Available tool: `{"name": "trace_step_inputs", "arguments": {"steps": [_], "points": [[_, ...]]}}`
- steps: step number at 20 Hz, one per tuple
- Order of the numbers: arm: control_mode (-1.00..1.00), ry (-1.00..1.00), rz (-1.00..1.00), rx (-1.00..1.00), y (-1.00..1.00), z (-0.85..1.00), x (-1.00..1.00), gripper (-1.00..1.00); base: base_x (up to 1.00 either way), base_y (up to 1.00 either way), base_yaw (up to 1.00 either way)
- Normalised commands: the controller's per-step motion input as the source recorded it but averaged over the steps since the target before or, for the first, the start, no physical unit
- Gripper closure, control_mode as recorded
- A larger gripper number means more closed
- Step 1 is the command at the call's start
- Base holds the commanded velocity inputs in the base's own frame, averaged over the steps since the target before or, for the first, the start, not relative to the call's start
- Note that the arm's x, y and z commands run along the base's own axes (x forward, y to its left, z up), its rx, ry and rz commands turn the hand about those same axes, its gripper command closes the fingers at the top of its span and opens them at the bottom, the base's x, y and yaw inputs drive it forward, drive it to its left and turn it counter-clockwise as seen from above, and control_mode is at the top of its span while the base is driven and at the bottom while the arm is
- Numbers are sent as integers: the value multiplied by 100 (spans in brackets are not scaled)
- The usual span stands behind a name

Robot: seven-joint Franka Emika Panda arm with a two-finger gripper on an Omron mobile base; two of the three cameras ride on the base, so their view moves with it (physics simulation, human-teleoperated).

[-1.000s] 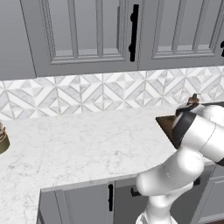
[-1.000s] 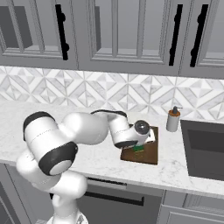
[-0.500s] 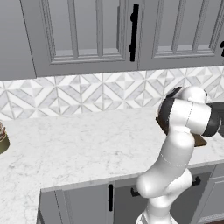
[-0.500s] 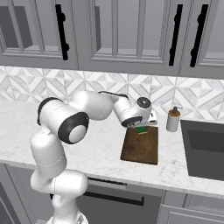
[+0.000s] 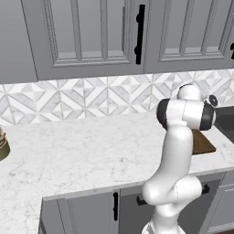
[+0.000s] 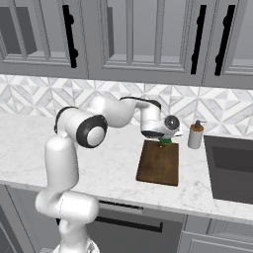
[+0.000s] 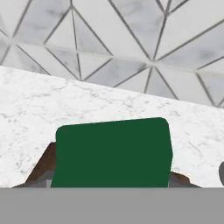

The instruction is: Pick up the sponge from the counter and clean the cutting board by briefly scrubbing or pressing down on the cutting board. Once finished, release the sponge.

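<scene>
In the right base view the dark green sponge (image 6: 165,142) sits under my gripper (image 6: 165,139), which is shut on it at the far edge of the dark brown cutting board (image 6: 159,164). The board lies on the white marble counter (image 6: 108,163). The hand view looks onto the sponge's green top (image 7: 111,153), with brown corners of the cutting board (image 7: 43,165) peeking out beneath it and the counter (image 7: 65,100) beyond. My fingertips are hidden there. I cannot tell whether the sponge presses on the board. From the left base view my arm covers the hand, and one end of the cutting board (image 5: 202,142) shows.
A small soap bottle (image 6: 195,135) stands just right of the board's far end. A dark sink (image 6: 231,168) lies further right. The tiled backsplash (image 6: 222,111) rises close behind the gripper. A round object (image 5: 2,144) sits at the counter's far left.
My gripper has carried the sponge from the near part of the cutting board to its far edge by the backsplash. The arm has stretched forward and the elbow has risen.
</scene>
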Motion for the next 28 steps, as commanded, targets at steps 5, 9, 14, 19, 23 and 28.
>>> {"name": "trace_step_inputs", "arguments": {"steps": [5,9,14,19,23,28], "points": [[-100,-12,0,8,-20,-22,15,100,0,0,0],[-100,-1,-1,4,-40,-12,0,100,0,0,0],[-100,1,-2,1,-16,0,-28,100,0,0,0],[-100,9,-2,0,3,0,-95,100,0,0,0],[-100,9,-2,0,9,0,-98,100,0,0,0],[-100,10,-2,0,15,0,-76,100,0,0,0]]}}
